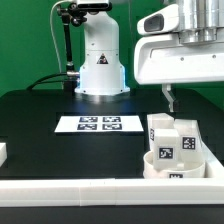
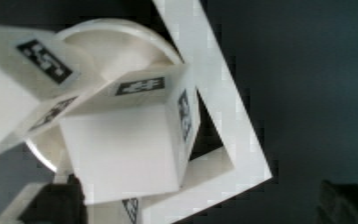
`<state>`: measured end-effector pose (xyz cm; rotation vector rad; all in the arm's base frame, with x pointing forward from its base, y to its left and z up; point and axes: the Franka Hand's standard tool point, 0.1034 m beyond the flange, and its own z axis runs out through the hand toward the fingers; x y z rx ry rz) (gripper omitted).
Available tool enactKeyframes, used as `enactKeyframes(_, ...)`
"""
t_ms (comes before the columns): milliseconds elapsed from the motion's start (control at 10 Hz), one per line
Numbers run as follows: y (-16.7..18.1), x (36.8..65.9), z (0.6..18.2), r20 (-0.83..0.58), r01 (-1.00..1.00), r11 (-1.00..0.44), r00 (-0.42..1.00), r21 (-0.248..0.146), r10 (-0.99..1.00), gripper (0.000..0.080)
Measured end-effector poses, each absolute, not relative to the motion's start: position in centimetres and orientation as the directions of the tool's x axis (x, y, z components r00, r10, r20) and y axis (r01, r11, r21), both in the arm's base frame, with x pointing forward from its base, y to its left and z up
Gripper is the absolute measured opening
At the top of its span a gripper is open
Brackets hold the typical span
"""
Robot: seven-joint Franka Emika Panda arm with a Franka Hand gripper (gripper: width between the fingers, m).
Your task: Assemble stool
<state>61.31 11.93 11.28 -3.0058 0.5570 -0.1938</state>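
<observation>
The white stool parts sit piled in the front corner at the exterior view's right. The round seat (image 1: 152,168) lies low, with leg blocks (image 1: 162,130) standing and leaning on and behind it. In the wrist view the seat (image 2: 101,48) shows as a disc, partly covered by a tagged leg block (image 2: 131,135) and another leg block (image 2: 25,75). My gripper (image 1: 170,100) hangs just above the pile, touching nothing. In the wrist view the gripper (image 2: 194,212) is open, with its dark fingers (image 2: 43,205) far apart and the leg block below them.
The marker board (image 1: 100,124) lies flat in the table's middle. The white robot base (image 1: 100,60) stands at the back. A raised white rail (image 1: 90,187) runs along the front edge and up the right side, also seen in the wrist view (image 2: 220,90) beside the parts.
</observation>
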Motion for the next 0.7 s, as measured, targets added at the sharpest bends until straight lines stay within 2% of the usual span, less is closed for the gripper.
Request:
enactKeyframes(200,11.92,61.46,11.5,0.127,-0.073,-0.997,0.989,-0.036,-0.077,0.0649)
enactKeyframes(700,11.5,61.56,11.52,0.131,0.221,-0.975,0.967,0.012,0.22,0.0649)
